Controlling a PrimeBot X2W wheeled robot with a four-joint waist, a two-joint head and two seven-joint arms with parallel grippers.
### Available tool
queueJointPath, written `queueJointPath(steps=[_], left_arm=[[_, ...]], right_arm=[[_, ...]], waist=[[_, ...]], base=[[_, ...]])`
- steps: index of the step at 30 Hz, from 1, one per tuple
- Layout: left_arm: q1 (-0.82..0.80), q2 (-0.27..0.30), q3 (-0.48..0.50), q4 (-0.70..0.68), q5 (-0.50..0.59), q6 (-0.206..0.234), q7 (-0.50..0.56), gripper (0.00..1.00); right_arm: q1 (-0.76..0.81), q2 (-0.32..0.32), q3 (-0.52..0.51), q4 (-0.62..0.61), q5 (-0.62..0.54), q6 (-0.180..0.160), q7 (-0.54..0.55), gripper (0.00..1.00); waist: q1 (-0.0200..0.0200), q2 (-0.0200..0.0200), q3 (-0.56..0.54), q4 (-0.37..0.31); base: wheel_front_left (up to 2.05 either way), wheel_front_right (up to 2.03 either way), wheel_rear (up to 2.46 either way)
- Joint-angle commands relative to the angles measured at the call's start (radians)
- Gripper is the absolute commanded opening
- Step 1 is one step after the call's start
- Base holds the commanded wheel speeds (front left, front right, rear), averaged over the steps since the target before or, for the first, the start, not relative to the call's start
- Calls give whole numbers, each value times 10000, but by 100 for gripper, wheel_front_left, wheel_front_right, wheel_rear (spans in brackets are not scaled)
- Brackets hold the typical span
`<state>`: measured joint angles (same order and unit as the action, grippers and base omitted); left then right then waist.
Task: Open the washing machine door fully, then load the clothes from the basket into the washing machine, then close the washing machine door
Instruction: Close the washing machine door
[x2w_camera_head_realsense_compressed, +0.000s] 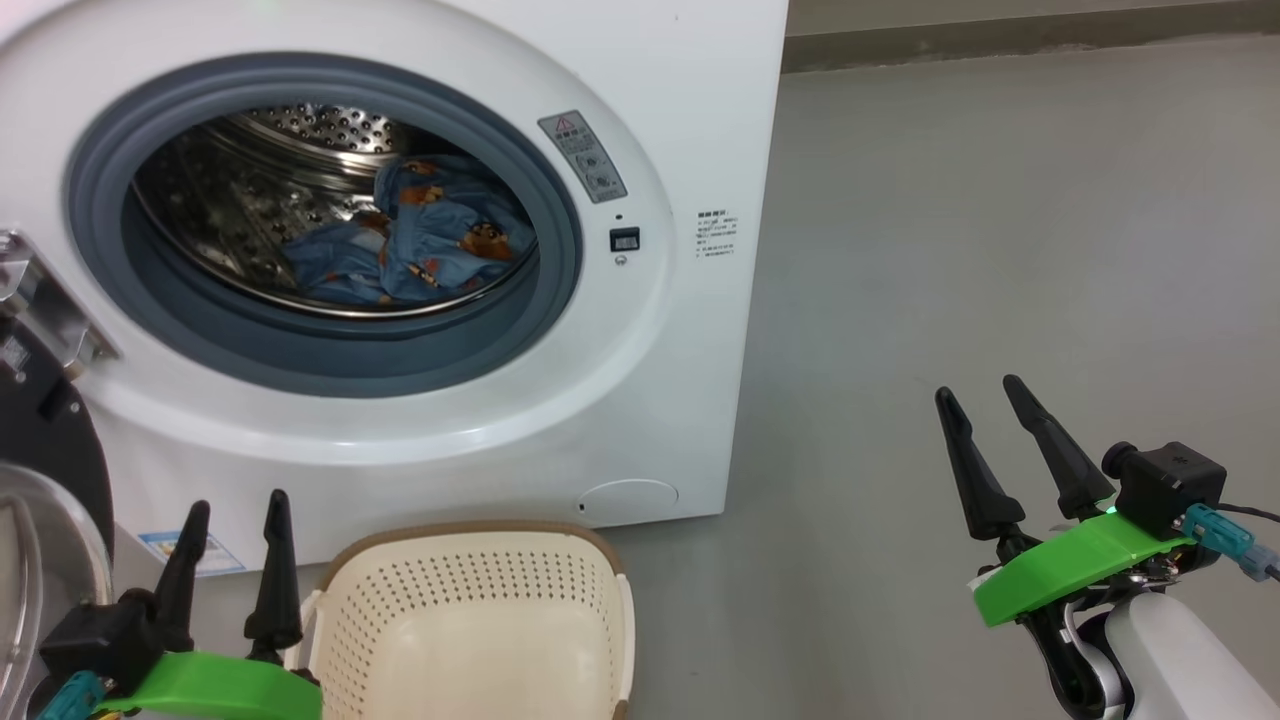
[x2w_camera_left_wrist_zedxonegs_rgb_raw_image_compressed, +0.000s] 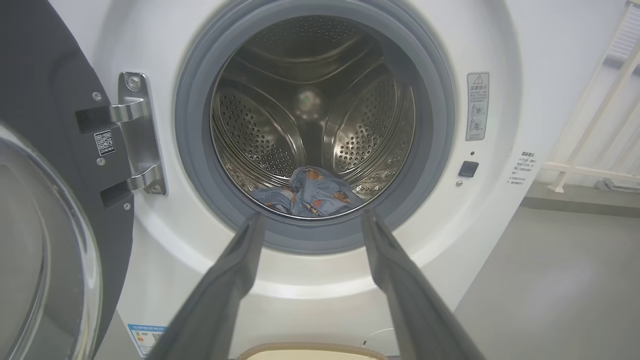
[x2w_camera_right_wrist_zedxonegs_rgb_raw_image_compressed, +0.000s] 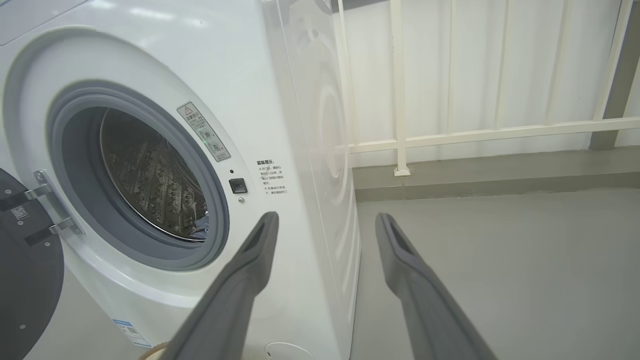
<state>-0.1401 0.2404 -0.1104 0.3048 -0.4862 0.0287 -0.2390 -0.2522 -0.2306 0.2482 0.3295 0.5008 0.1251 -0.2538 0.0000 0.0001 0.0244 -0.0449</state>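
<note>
Grey floor (x2w_camera_head_realsense_compressed: 1000, 250) spreads to the right of the washing machine (x2w_camera_head_realsense_compressed: 700, 120), whose door (x2w_camera_head_realsense_compressed: 45, 450) hangs open at the left edge of the head view. The clothes (x2w_camera_head_realsense_compressed: 430, 235) lie in the drum (x2w_camera_head_realsense_compressed: 250, 200). The basket (x2w_camera_head_realsense_compressed: 480, 620), just in front of the machine, looks empty (its near end is cut off by the frame), so closing the door seems to be the step left. Both tools stand with fingers apart and hold nothing. The left tool (x2w_camera_head_realsense_compressed: 239, 500) is between door and basket, and the right tool (x2w_camera_head_realsense_compressed: 978, 388) is well off over bare floor.

Two things could spoil the closing. The blue cloth sits low and towards the front, near the rubber ring (x2w_camera_head_realsense_compressed: 330, 370), so a fold could get pinched under the glass. The left tool is near the door's likely swing and might be struck or block it.

The left wrist view looks straight into the drum, showing the steel hinge (x2w_camera_left_wrist_zedxonegs_rgb_raw_image_compressed: 137, 132) and how close the cloth comes to the lip. The head view alone shows the inside of the basket. The right wrist view adds the machine's side and a white railing (x2w_camera_right_wrist_zedxonegs_rgb_raw_image_compressed: 450, 135), with just a sliver of blue cloth.
</note>
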Motion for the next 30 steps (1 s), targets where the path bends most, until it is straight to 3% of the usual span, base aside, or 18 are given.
queueJointPath(steps=[1,13,30], left_arm=[[-346,327,320,-221,-56,51,-103,100],[-344,352,252,-155,-77,38,-134,100],[-335,397,201,-171,-89,72,-166,100]], right_arm=[[-26,-115,77,-215,23,56,-80,100],[-24,-124,96,-185,38,56,-80,100],[-24,-116,115,-145,42,56,-80,100]], waist=[[0,-1,-1,9],[0,-1,-36,47],[0,-1,-40,25]], base=[[-158,158,0],[-134,134,0],[-7,7,0]])
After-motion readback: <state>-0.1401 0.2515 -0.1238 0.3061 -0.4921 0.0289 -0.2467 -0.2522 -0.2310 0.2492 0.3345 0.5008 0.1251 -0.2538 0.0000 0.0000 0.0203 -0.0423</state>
